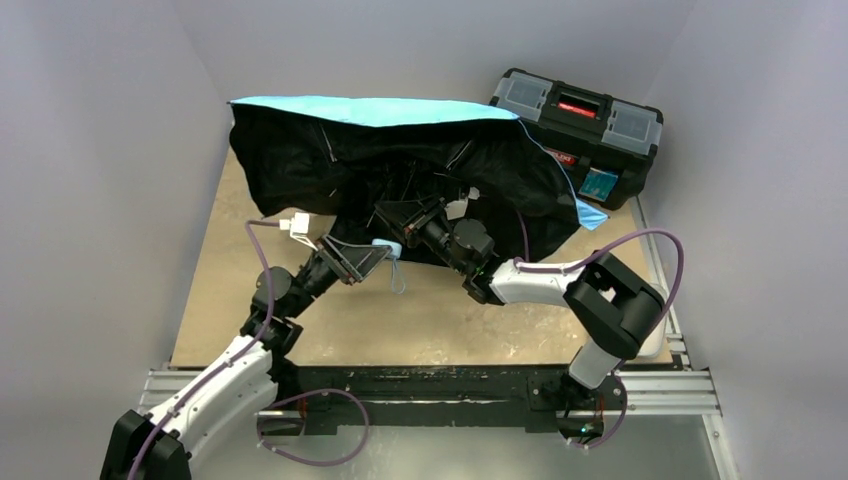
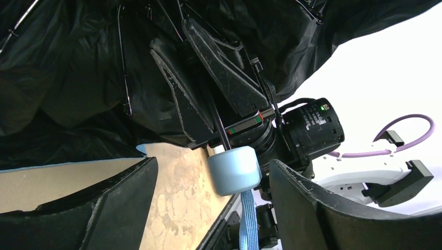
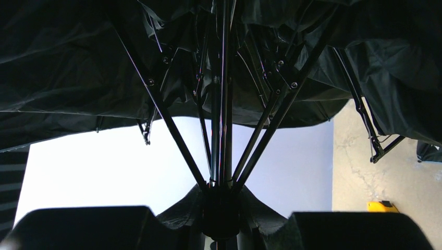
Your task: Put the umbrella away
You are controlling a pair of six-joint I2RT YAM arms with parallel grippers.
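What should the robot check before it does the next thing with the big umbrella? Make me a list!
1. Canopy folded up: not ok, it is spread wide open.
2. Right jaws holding the shaft: ok, shut on it.
3. Handle between the left jaws: ok, they stand open on either side, not gripping.
4. Strap out of the way: cannot tell, it dangles below the handle.
5. Toolbox clear of the canopy: cannot tell, the fabric edge overlaps it from above.
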